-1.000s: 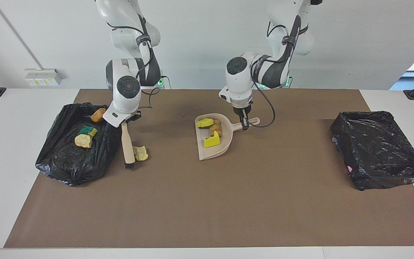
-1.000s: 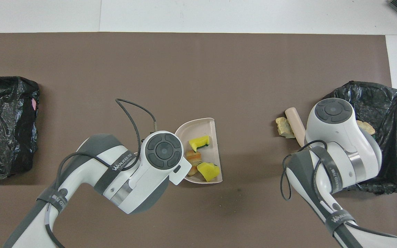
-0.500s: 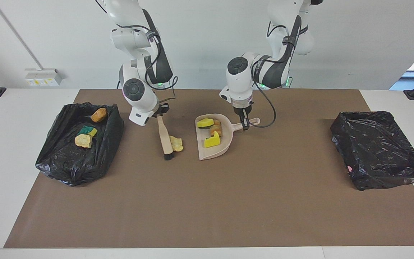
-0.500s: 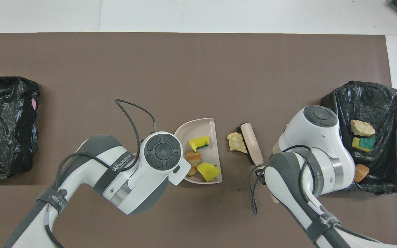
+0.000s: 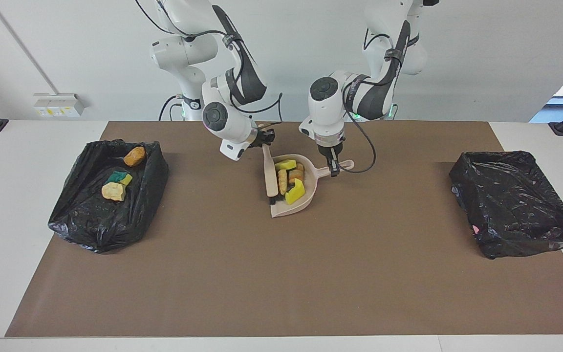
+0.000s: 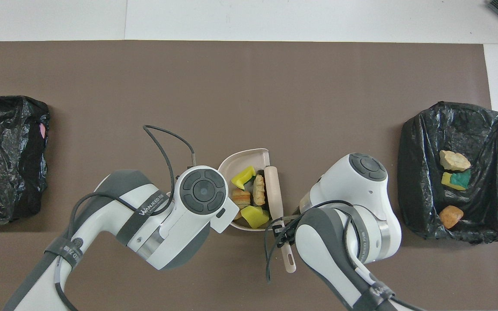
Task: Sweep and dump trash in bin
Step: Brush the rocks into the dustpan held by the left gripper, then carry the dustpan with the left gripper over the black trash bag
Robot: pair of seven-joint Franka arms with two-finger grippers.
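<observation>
My left gripper [image 5: 333, 168] is shut on the handle of the beige dustpan [image 5: 286, 209], which rests on the brown mat; the arm hides this gripper in the overhead view. My right gripper [image 5: 263, 139] is shut on the beige-handled brush [image 5: 269, 173], whose head lies at the pan's open edge [image 6: 273, 190]. In the pan lie two yellow sponge pieces [image 5: 286, 165] [image 5: 295, 191], a pale tan lump [image 5: 282, 182] and an orange-brown lump [image 5: 297, 173]. They also show in the overhead view, where the tan lump [image 6: 258, 190] is beside the brush.
A black-lined bin [image 5: 91, 225] at the right arm's end holds an orange-brown lump [image 5: 134, 156], a yellow-green sponge [image 5: 119, 177] and a tan lump [image 5: 113, 191]. A second black-lined bin [image 5: 513, 203] stands at the left arm's end.
My right arm has swept the brush and the tan lump from beside the bin at its end across the mat into the dustpan. The left arm and dustpan have not moved.
</observation>
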